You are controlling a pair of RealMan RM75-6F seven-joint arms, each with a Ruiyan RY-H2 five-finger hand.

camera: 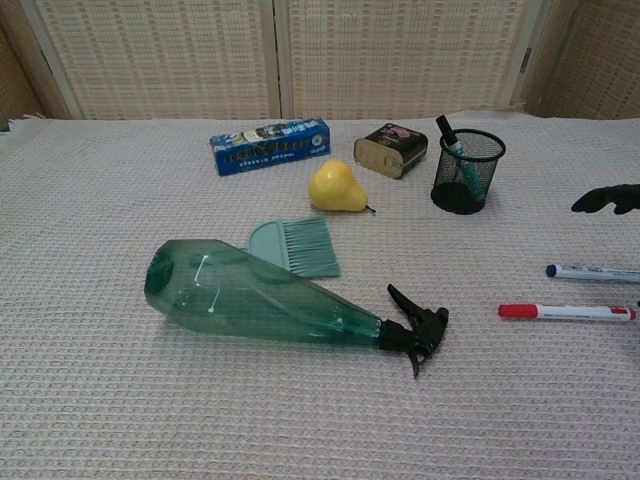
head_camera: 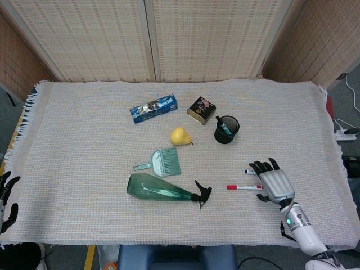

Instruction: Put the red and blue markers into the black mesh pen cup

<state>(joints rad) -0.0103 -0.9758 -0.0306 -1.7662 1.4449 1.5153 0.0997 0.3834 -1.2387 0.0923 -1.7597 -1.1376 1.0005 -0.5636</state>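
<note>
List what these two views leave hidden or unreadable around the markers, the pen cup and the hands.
- Blue marker: head view, mostly hidden under the right hand; chest view, cut off by the right edge.
- Right hand: chest view shows only its fingers at the edge; contact with the marker unclear.
- Black mesh pen cup: pen inside partly hidden by mesh.
- Left hand: head view, cut by the left edge.

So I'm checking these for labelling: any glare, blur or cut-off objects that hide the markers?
Head view: even light, no glare; the right robot hand covers most of the blue marker; the red marker is sharp. Chest view: soft shadows, sharp; both markers run to the right edge, the blue one cropped.
</note>
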